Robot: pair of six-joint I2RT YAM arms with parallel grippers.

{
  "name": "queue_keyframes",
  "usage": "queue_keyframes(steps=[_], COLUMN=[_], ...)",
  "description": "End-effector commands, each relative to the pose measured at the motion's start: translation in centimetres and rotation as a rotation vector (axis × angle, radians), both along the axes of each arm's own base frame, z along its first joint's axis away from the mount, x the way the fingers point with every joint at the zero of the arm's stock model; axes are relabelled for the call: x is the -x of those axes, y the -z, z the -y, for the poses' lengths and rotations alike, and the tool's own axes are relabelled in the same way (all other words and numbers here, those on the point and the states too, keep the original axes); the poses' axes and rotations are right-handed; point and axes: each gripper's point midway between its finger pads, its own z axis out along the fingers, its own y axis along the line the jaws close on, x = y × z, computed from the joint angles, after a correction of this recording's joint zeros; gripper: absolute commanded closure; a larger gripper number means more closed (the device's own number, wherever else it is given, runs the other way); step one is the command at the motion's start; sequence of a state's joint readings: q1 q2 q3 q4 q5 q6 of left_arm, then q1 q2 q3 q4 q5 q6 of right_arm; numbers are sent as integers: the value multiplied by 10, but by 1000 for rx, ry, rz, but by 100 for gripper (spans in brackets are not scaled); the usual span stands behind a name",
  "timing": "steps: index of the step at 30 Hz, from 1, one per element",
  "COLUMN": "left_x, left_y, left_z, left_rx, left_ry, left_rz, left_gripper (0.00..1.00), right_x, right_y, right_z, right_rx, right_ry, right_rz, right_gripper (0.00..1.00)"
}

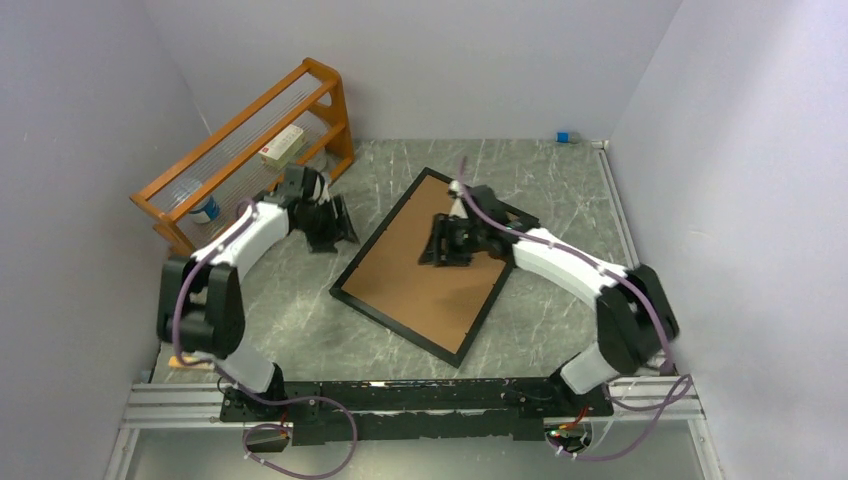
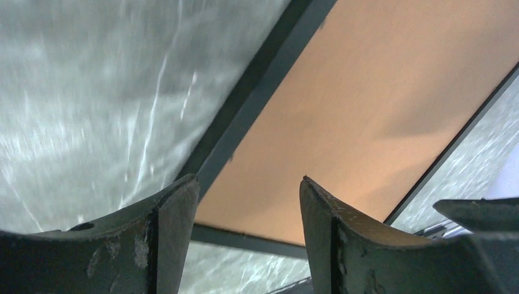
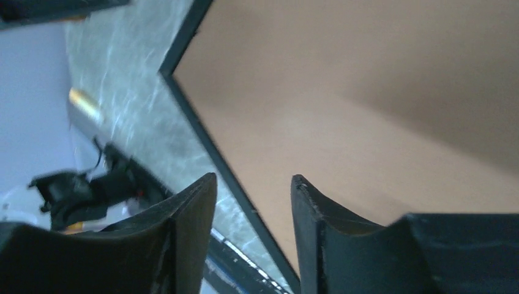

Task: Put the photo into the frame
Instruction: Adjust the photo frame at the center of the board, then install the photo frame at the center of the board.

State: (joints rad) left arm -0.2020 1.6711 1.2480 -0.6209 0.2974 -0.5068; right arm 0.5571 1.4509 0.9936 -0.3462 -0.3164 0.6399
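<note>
The frame (image 1: 378,231), a thin black border, lies flat and slanted in the middle of the table. A brown backing board (image 1: 420,285) fills it. The photo is hidden. My left gripper (image 1: 335,228) hovers just off the frame's left long edge, open and holding nothing. The left wrist view shows the black border (image 2: 245,116) and the board (image 2: 367,110) beyond the left gripper (image 2: 251,180). My right gripper (image 1: 445,245) hangs over the board's upper part, open and empty. In the right wrist view, the right gripper (image 3: 254,177) straddles the frame edge (image 3: 202,131) beside the board (image 3: 367,122).
An orange wooden rack (image 1: 250,130) stands at the back left, holding a white box (image 1: 283,148) and a small can (image 1: 205,208). A small blue object (image 1: 563,137) sits at the back wall. Walls close in on both sides, and a metal rail (image 1: 400,400) runs along the near edge.
</note>
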Motion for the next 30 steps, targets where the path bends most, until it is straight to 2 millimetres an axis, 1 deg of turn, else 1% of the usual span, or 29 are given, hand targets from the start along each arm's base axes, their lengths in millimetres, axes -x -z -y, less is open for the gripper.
queue_keyframes(steps=[1,2,3,5,8,11,15,18,20,25,30], left_x=[55,65,74,88,108,118,120,117,118,130,136], left_y=[16,20,23,28,42,54,68,75,81,94,98], left_z=[-10,-13,-13,-12,-15,-26,-26,-23,-24,-34,-40], left_rx=[7,11,20,39,35,-19,-26,-16,-29,-85,-120], left_ry=[-64,-85,-94,-102,-128,-161,-153,-148,-151,-159,-164], left_rz=[-33,-43,-55,-85,-147,-177,-208,-225,-239,-283,-302], left_gripper=[34,35,36,39,45,53,57,58,61,67,72], right_x=[14,18,26,33,51,64,68,67,65,56,44], right_y=[-29,-25,-22,-8,8,19,36,48,59,84,102], right_z=[-86,-99,-115,-139,-165,-181,-188,-189,-187,-181,-173], right_rx=[-204,-220,-242,-248,-241,-248,-221,-191,-160,-82,-5], right_ry=[-353,-399,-459,-541,-646,-709,-724,-723,-713,-678,-628], right_rz=[54,32,3,-47,-99,-142,-188,-206,-213,-224,-216], right_gripper=[53,59,65,74,80,84,87,87,88,91,92])
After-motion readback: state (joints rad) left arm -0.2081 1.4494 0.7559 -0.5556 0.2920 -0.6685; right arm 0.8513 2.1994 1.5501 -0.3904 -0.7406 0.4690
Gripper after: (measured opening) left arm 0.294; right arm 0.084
